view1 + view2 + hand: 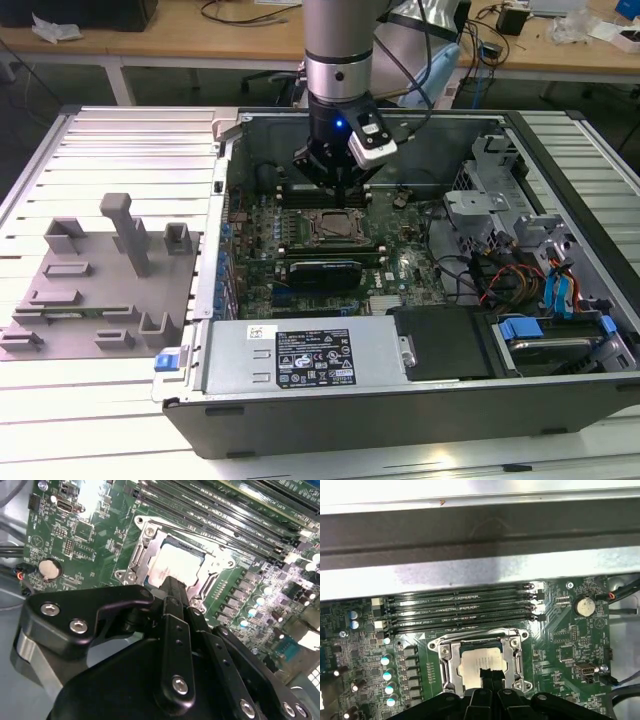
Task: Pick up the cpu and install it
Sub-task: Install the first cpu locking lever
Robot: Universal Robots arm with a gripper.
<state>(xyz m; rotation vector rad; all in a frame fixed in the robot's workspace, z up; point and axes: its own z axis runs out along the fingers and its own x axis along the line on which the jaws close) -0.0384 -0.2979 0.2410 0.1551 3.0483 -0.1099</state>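
- The gripper [335,190] is held directly above the CPU socket [331,226], inside the open computer case [400,400], so that the arm comes straight down over the socket rather than from the side.
- The cpu [175,565] is seen in both wrist views as a pale, shiny square lying flat within the metal socket frame [481,639]; it looks seated there, with the frame standing around it.
- The fingertips [172,587] are drawn together into one narrow dark tip, set over the near edge of the cpu [477,662]. Nothing is seen gripped between them; whether the tip touches the chip cannot be told.
- The memory slots [462,612] run beside the socket, on the side toward the case wall, and are kept free of the gripper.
- The grey fixture plate [95,290], with its upright blocks, is left well apart from the socket, outside the case on the exterior view's left.
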